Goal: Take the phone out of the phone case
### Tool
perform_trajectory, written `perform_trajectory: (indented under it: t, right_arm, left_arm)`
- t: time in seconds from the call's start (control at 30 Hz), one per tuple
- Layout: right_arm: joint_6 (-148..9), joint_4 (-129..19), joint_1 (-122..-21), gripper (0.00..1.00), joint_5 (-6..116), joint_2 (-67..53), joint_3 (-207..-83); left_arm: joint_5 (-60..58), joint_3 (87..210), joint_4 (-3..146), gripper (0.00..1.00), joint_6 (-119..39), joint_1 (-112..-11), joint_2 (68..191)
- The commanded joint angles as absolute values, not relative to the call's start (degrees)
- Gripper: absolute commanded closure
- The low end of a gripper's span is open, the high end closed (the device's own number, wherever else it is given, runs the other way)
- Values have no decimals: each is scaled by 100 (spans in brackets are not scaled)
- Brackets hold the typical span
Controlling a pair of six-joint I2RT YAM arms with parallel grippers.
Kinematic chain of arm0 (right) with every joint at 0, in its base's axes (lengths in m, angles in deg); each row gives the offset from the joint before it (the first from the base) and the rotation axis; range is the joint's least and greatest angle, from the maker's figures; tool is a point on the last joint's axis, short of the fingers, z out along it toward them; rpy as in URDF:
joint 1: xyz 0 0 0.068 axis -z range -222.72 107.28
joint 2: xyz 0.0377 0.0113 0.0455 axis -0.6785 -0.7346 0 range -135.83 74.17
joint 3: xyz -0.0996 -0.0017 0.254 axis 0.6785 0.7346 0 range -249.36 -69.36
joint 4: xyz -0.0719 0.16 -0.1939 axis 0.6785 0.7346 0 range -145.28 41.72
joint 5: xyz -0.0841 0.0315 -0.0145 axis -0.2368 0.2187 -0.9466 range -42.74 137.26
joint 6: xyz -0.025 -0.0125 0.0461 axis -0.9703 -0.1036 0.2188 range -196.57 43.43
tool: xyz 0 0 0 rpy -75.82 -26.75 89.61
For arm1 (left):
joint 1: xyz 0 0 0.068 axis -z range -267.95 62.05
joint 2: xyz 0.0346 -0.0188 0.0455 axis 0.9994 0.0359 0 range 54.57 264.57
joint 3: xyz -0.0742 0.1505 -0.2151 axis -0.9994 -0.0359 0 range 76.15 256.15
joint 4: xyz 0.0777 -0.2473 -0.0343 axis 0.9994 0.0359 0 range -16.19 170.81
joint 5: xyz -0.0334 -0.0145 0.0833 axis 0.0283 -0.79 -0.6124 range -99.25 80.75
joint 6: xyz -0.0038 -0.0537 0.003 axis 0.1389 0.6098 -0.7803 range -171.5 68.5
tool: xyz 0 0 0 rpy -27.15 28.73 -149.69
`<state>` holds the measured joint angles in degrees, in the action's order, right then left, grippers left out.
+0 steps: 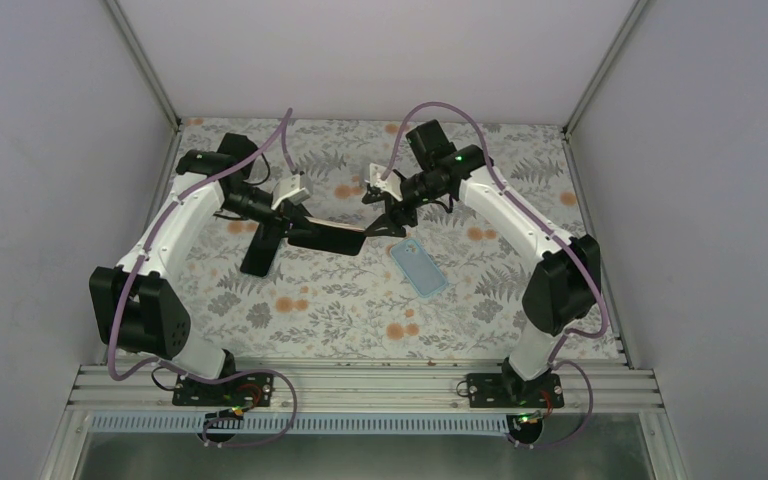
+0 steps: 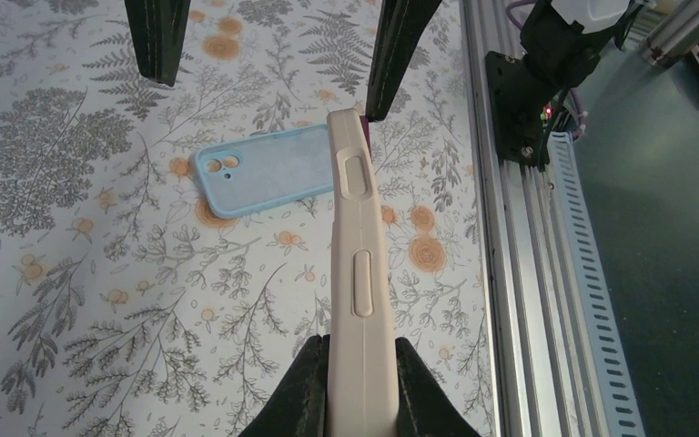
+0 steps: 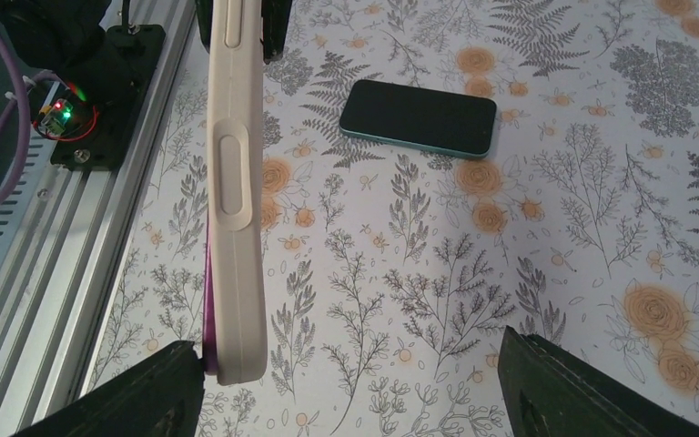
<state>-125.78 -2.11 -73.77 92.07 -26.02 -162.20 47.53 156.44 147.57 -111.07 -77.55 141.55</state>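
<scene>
Nearest to you, behind the aluminium rail (image 1: 360, 385) that carries both arm bases, the flowered table (image 1: 360, 310) holds a light blue case (image 1: 420, 268). It lies flat on the right half, with its camera opening upward. A little farther, between the two arms, you see the phone case (image 2: 359, 273), pale beige. It is held in the air on its long edge, so the side with the button covers faces the wrist cameras. The phone (image 1: 325, 238) is inside it. From above you see only its dark face, and a thin purple edge shows along the case in the right wrist view. The left gripper (image 2: 361, 364) pinches one end of the case, with a finger pressed on each broad face. The right gripper (image 3: 350, 346) is spread wide at the other end. One of its fingers (image 3: 146, 396) is just beside the end of the case, and the other stands well apart from it. A dark phone (image 3: 419, 118) with a teal edge lies flat on the table, screen up, apart from the held case.
</scene>
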Motion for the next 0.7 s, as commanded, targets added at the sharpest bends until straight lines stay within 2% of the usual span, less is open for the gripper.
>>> perform_trajectory:
  t: [0.0, 0.67]
  right_arm:
    - [-12509, -331, -7339, 18, 9127, -2750, -16342]
    - [-12639, -100, -7266, 19, 9136, -3067, -16702]
  left_arm:
    - [5035, 15586, 14632, 98, -11167, -7698, 13904]
    - [4803, 15595, 14702, 98, -11240, -7468, 13799]
